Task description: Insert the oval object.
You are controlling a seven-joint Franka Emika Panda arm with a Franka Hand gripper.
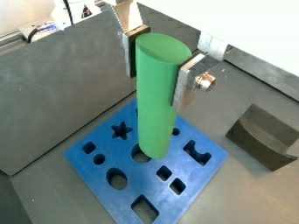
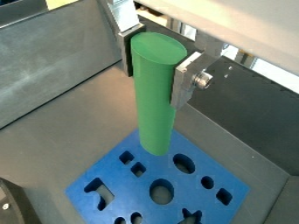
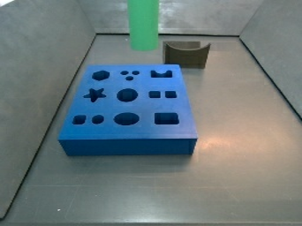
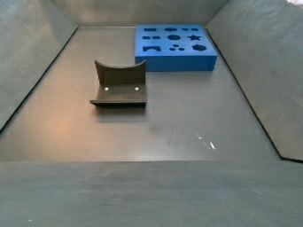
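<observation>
My gripper (image 1: 159, 70) is shut on the oval object (image 1: 158, 105), a tall bright green peg held upright by its top end between the silver fingers (image 1: 187, 80). Both wrist views show this; the gripper (image 2: 156, 68) grips the peg (image 2: 156, 105) the same way there. The peg hangs above the blue block (image 1: 91, 178) with shaped holes, also seen in the wrist view (image 2: 187, 182). In a side view the peg's lower part (image 3: 143, 25) hangs above the far end of the block (image 3: 127, 139), clear of it; the gripper is out of frame. The peg is out of view where the block (image 4: 178, 62) lies far back.
A dark grey curved block (image 3: 186, 53) stands on the floor behind the blue block, also visible in a wrist view (image 1: 267, 136) and a side view (image 4: 120, 85). Grey walls enclose the floor on all sides.
</observation>
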